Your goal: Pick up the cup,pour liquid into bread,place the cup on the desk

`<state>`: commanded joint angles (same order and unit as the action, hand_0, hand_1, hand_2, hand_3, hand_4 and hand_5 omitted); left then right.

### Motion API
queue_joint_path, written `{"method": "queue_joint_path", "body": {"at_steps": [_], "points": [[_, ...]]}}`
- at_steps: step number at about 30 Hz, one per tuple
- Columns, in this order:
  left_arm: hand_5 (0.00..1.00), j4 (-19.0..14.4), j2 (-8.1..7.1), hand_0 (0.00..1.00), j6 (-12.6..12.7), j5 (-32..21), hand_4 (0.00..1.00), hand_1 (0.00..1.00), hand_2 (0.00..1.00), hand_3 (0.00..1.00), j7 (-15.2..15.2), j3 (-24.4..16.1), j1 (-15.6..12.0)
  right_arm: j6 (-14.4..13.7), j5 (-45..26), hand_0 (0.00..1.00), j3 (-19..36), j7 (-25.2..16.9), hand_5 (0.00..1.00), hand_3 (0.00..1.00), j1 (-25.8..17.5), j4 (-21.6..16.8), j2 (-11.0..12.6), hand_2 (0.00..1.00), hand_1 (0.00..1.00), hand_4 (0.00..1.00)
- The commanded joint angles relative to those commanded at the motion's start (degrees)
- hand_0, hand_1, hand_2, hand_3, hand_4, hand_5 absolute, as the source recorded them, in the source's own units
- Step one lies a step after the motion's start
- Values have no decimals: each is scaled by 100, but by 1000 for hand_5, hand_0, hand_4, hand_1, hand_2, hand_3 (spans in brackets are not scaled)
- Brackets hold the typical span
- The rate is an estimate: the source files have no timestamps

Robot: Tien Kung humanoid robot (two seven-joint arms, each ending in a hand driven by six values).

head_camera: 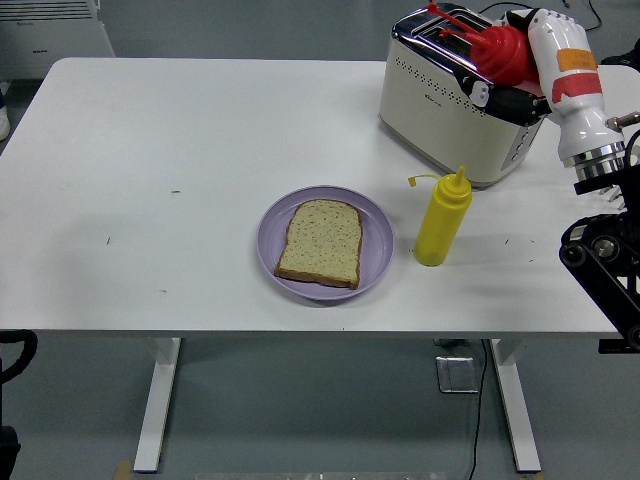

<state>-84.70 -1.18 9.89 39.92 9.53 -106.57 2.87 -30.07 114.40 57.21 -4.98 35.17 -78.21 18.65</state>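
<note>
You see a toaster (pixel 455 110) with a matt cream body, perforated near its upper edge, and a glossy chrome top that mirrors the room. The red squeeze bottle (pixel 497 48) and the yellow squeeze bottle (pixel 441 221) both look like smooth plastic with a soft sheen. The lilac plate (pixel 375 240) is smooth and slightly glossy; the bread (pixel 321 242) is porous, speckled, rough. The table (pixel 180 150) is matt white. The right hand (pixel 545 60) has a smooth white plastic-looking shell.

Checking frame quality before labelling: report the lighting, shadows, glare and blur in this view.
Head view: even, soft lighting; faint shadows under the purple plate and yellow squeeze bottle; bright reflections on the toaster chrome top; bread sharp; red bottle in the right robot hand slightly smeared.
</note>
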Motion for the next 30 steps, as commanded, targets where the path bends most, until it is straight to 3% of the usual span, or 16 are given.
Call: {"method": "queue_joint_path", "body": {"at_steps": [8, 14, 22, 30], "points": [[998, 0, 6, 749, 1, 1, 618, 758, 768, 666, 2, -28, -1, 303, 1560, 2, -498, 368, 212, 291, 643, 277, 86, 118, 2, 807], [998, 1, 11, 749, 0, 1, 618, 758, 768, 666, 1, -41, -5, 503, 1560, 2, -945, 564, 209, 295, 1088, 438, 153, 122, 2, 795], [998, 2, 19, 749, -3, 2, 618, 757, 768, 666, 1, -54, 2, 822, 1560, 2, -2185, 773, 202, 301, 1728, 559, 392, 128, 2, 788], [998, -1, 8, 749, -1, -4, 618, 757, 768, 666, 3, -84, -4, 878, 1560, 2, -2132, 795, 204, 302, 1884, 565, 561, 130, 2, 776]]}}
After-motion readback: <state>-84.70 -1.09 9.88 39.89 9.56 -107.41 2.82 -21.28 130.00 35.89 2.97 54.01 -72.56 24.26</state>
